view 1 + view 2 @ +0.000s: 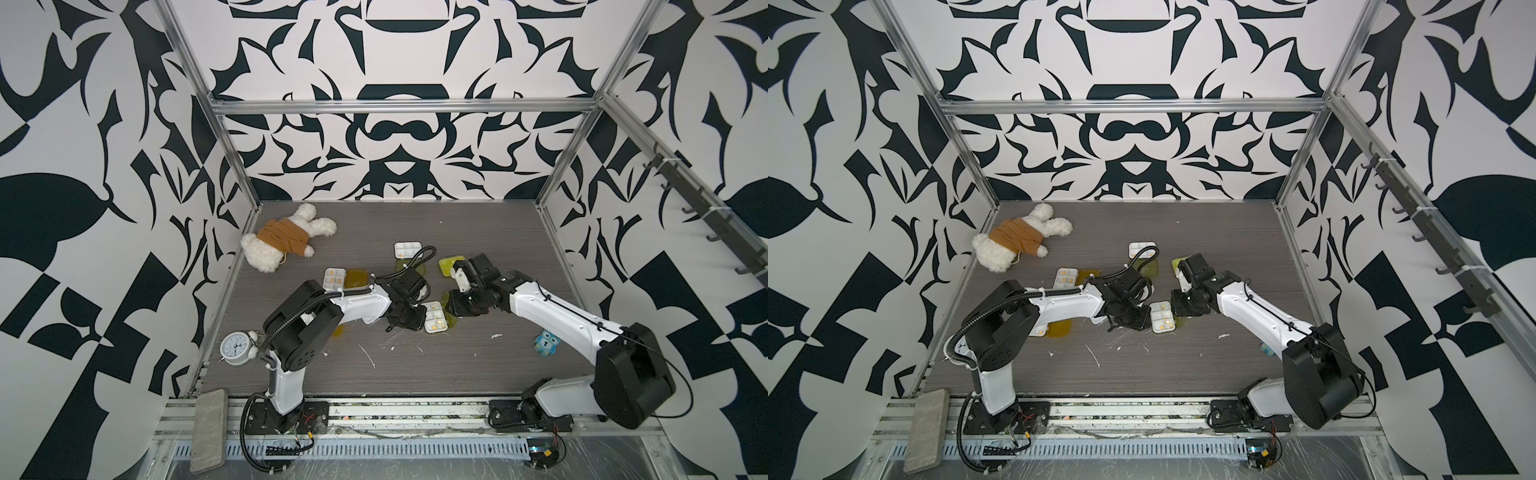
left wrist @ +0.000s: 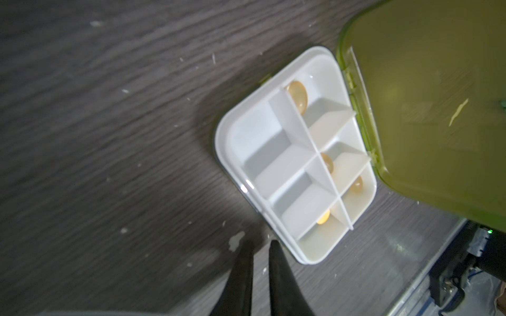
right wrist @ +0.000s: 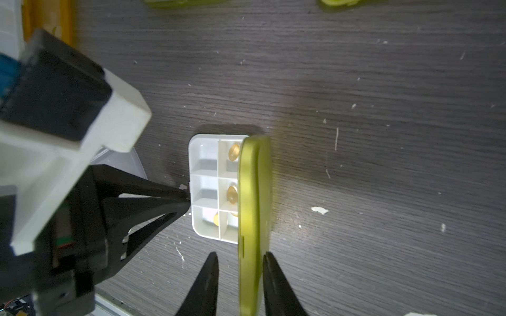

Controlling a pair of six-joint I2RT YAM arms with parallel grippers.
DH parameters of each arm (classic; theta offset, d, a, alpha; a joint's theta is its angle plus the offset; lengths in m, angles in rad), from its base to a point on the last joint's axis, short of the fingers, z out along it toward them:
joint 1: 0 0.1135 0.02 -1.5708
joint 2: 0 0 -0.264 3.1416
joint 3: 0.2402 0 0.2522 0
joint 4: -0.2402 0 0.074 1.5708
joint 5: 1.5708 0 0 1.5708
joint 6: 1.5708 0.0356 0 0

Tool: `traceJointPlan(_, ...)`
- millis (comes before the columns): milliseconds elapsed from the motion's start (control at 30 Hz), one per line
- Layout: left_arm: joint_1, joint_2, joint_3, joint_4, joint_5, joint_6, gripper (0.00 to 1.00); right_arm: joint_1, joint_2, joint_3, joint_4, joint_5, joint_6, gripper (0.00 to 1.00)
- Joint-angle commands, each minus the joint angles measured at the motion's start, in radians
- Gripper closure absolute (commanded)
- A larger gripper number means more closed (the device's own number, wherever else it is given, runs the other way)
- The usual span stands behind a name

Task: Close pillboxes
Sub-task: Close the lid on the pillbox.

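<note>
Working the pillbox (image 1: 434,319) near the middle of the desk (image 1: 415,374), with white tray flat and yellow-green lid (image 3: 253,191) stood about upright on its hinge. Straddling the lid's end edge with the right end effector (image 3: 241,262): spread, lid between the fingers, a gap showing on one side at least, so no real pinch. Bracing the tray's side opposite the hinge with the left end effector (image 2: 260,246): pressed nearly together, nothing between, tips against the tray wall in the right wrist view.

Likely trouble from here:
- Falling open instead of over the tray, given a loose hold on a lid balanced near vertical.
- Pushing too low or sideways and sliding or tipping the tray; with capsules (image 2: 297,97) loose in several compartments, risking a spill onto the desk.
- Slipping off the thin tray wall with the left tips, losing the brace and skating the box toward the clear lid (image 3: 120,164) just beside it.
- Stopping short of the latch: lid down but not clicked, probably needing a press from above.
- Crowding two end effectors over one small box, risking a knock between them.

Leaving more to do besides: another open pillbox (image 1: 409,250) farther back and an amber-lidded one (image 1: 336,278) to the left, both in both top views.
</note>
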Motion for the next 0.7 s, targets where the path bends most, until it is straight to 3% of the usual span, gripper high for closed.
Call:
traceJointPlan(0,-0.005,0.006,0.018,-0.012,-0.017,0.004,0.84,0.01,-0.019,0.032,0.021,-0.022,0.017,0.68)
traceJointPlan(667,-0.005,-0.054,-0.026,0.011,-0.067,-0.017,0.86,0.032,0.037,-0.039,0.173,-0.086,0.098,0.71)
